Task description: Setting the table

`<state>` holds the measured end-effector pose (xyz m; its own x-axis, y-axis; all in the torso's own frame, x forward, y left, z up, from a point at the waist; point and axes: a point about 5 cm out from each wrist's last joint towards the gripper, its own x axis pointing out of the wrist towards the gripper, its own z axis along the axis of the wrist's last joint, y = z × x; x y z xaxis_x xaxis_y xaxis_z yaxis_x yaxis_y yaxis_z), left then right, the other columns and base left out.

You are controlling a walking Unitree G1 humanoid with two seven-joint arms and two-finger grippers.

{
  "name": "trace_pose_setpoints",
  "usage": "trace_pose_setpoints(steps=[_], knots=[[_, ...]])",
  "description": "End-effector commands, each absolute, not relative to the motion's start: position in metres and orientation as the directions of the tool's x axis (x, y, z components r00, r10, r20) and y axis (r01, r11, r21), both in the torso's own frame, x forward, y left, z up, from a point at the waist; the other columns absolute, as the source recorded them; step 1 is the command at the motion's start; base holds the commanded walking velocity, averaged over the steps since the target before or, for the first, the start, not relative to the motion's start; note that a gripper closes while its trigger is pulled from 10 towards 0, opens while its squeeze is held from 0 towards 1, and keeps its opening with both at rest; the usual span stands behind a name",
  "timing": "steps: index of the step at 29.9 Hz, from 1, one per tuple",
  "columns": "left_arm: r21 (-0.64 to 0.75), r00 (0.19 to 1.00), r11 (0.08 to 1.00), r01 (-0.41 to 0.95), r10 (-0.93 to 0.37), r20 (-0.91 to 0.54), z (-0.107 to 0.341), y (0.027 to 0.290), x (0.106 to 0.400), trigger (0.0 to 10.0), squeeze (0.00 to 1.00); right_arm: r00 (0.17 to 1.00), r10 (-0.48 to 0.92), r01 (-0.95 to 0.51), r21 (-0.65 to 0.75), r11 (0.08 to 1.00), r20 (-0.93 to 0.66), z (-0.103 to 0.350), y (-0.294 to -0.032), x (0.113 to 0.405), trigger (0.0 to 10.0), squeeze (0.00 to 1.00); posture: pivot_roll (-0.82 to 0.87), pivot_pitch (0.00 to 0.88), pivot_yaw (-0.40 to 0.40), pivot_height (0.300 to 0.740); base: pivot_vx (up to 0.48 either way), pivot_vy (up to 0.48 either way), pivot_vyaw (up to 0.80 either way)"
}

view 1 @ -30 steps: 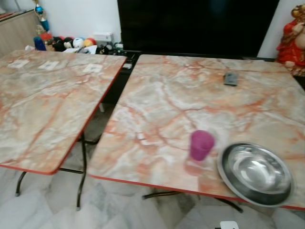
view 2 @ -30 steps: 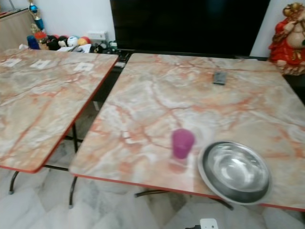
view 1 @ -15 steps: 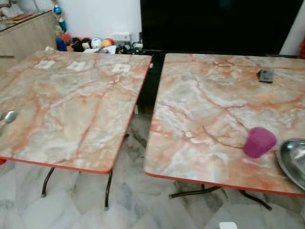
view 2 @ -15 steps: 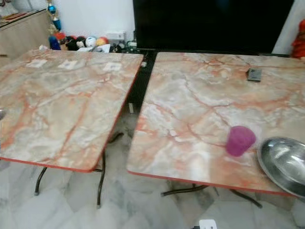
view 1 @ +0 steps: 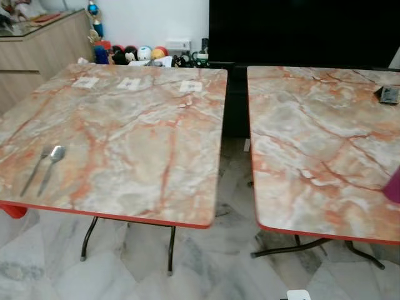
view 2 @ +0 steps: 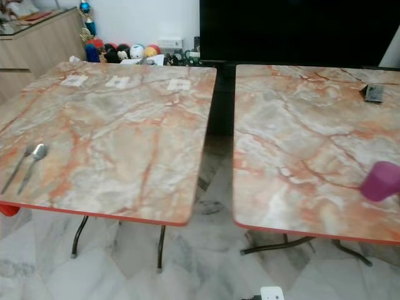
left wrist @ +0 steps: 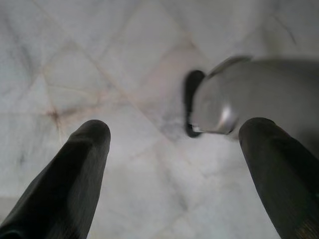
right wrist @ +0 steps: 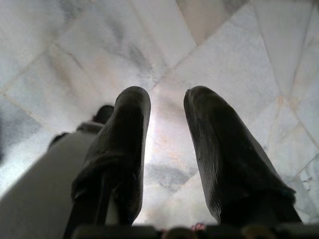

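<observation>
Two marble-patterned tables stand side by side with a gap between them. A spoon (view 1: 51, 164) and a fork (view 1: 34, 170) lie together near the front left of the left table (view 1: 137, 137). A purple cup (view 2: 381, 180) stands near the middle of the right table's (view 2: 300, 144) front. The left gripper (left wrist: 174, 144) hangs over the tiled floor, its fingers wide apart and holding nothing. The right gripper (right wrist: 167, 134) also hangs above the floor, with a narrow gap between its fingers and nothing in it.
A dark remote-like object (view 1: 389, 95) lies far back on the right table. Three white cards (view 1: 132, 83) sit along the left table's far edge. Behind are toys (view 1: 131, 55), a black screen (view 1: 300, 31) and a wooden cabinet (view 1: 37, 53). A red object (view 1: 12, 210) sits under the left table.
The camera has swung left: the right table and purple cup slid to the right edge, the steel bowl left the picture, and the spoon and fork came into sight.
</observation>
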<state>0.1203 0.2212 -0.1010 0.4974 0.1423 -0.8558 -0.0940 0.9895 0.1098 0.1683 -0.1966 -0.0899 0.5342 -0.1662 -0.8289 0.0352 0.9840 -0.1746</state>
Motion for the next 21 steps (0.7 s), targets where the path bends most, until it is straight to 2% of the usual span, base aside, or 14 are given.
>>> trace_pose_setpoints(steps=[1, 21], knots=[[0.126, 0.466, 0.986, -0.106, 0.161, -0.87, -0.103, 0.2278, 0.1095, 10.0, 0.0, 0.537, -0.143, 0.031, -0.15, 0.988, -0.832, -0.0908, -0.1883, 0.1689, 10.0, 0.0, 0.01, 0.096, -0.018, 0.74, 0.0, 0.48, 0.0], [0.13, 0.464, 0.987, -0.095, 0.159, -0.871, -0.1026, 0.2306, 0.1089, 10.0, 0.0, 0.538, -0.136, 0.027, -0.145, 0.989, -0.832, -0.0911, -0.1866, 0.1684, 10.0, 0.0, 0.0, 0.077, -0.008, 0.74, 0.0, 0.48, 0.0]])
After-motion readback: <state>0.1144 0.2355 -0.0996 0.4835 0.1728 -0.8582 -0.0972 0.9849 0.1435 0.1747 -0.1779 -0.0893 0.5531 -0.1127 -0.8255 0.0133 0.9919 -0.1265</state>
